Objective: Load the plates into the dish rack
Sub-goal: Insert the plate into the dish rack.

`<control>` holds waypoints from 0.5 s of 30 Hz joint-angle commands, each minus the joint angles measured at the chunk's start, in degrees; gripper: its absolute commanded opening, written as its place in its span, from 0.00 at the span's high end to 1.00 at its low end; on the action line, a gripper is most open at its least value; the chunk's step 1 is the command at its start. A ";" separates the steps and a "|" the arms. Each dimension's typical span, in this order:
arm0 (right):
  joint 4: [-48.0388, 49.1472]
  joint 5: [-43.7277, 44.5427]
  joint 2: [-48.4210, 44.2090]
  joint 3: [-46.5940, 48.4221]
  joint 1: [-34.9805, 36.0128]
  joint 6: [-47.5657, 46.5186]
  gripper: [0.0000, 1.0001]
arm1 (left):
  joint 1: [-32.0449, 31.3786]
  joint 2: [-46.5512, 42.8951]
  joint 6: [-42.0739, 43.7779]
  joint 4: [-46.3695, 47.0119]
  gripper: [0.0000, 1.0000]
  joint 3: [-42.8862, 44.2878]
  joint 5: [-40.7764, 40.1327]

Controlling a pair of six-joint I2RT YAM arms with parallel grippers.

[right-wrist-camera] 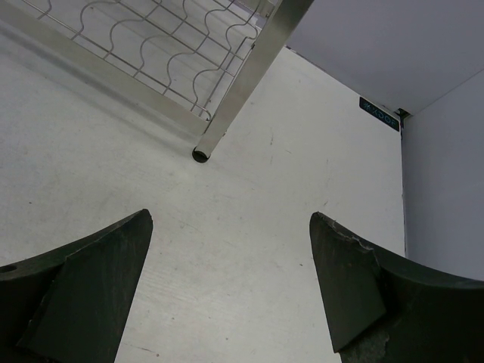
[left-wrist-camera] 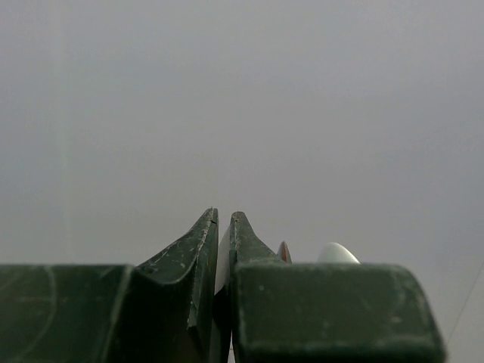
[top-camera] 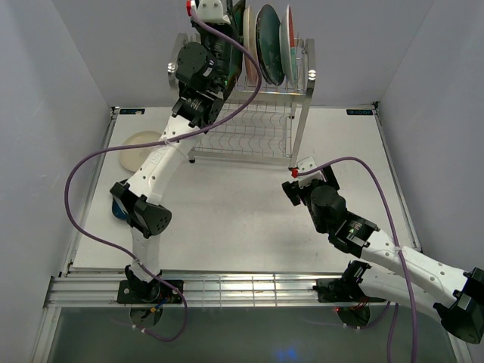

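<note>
the dish rack [top-camera: 253, 132] stands at the far side of the table [top-camera: 227, 227]. four plates stand on edge in its top shelf: a dark green plate [top-camera: 237, 23] on the left, then a pink and cream plate [top-camera: 249, 57], a dark teal plate [top-camera: 270, 45] and a white plate with a red rim [top-camera: 288, 38]. its bottom shelf holds no plates.

the left arm [top-camera: 162, 162] reaches up high to the left end of the top shelf, just beside the dark green plate. the left jaws are almost pressed together, with only a thin pale strip between them. i cannot tell if they grip a plate.

the right jaws are released and stand wide apart, well above the table, near the front right leg [right-wrist-camera: 200, 153] of the rack. nothing is between them.

a cream plate [top-camera: 136, 145] lies flat on the table to the left of the rack. a dark blue plate [top-camera: 117, 212] lies nearer, partly hidden under the left arm.
</note>
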 commanded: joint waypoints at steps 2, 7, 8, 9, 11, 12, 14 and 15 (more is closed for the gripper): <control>1.65 0.17 -0.94 1.03 -0.20 1.16 0.10 | -1.02 -1.79 2.15 3.77 0.99 0.88 -0.84; 1.57 0.00 -0.86 1.11 -0.29 1.25 0.10 | -0.93 2.16 3.64 3.86 1.00 4.47 -3.13; 1.57 0.00 -0.86 1.11 -0.20 1.25 0.10 | -0.93 2.52 3.73 3.86 1.00 4.75 -3.22; 1.57 0.00 -0.86 1.11 -0.29 1.25 0.10 | -0.75 2.87 3.64 3.95 1.00 4.92 -3.13; 1.48 0.00 -1.03 1.11 -0.29 1.34 0.10 | -0.67 3.75 3.29 4.04 1.00 5.36 -3.13; 1.57 0.00 -1.21 1.03 -0.29 1.34 0.10 | -0.14 4.01 2.59 4.21 1.00 5.54 -3.22; 1.57 -0.09 -1.21 1.03 -0.20 1.34 0.10 | 0.47 4.71 1.54 4.12 1.00 6.07 -3.48; 1.57 -0.09 -1.03 1.11 -0.20 1.34 0.10 | 1.09 4.89 0.75 4.12 1.00 6.15 -3.57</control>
